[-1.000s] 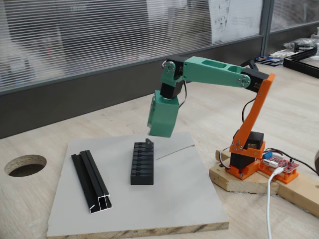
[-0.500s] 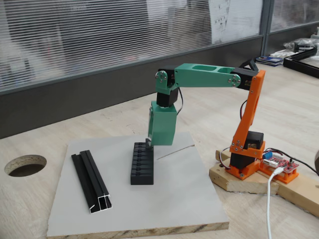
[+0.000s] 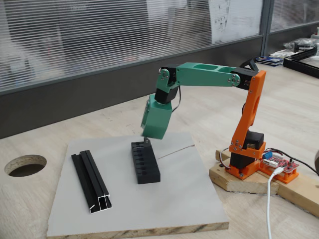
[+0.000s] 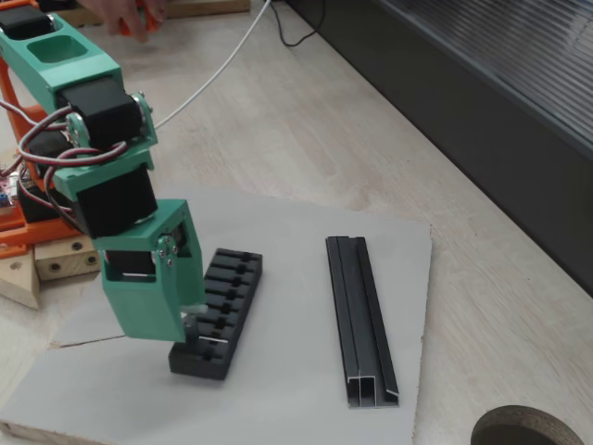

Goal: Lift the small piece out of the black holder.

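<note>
The small piece, too tiny to spot, seems not yet lifted from the black holder; the gripper sits at its end slot, grip unclear.

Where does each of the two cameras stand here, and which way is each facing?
A fixed view: stands raised at the table's front, facing the blinds; shows the whole arm from its orange base, pincer at the black holder's far end.
Another fixed view: stands high on the opposite side, looking down; shows the green wrist and pincer over the black holder.
Both share the holder, rails and grey board.
</note>
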Controlling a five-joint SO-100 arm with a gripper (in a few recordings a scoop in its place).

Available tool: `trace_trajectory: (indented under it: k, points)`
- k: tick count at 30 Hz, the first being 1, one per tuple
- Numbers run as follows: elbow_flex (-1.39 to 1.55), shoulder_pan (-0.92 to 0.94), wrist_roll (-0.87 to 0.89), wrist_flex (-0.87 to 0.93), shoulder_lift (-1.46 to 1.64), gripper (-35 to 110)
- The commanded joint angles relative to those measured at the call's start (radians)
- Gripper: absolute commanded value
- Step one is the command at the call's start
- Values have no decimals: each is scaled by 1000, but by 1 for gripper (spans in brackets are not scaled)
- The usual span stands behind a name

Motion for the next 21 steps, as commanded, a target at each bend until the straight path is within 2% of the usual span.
trace_trajectory:
  k: [1, 15, 21]
  points:
    - [-3, 8, 2, -14, 12, 34]
    - [-2, 3, -3, 2, 31, 34]
    - [-14, -89, 0, 74, 69, 34]
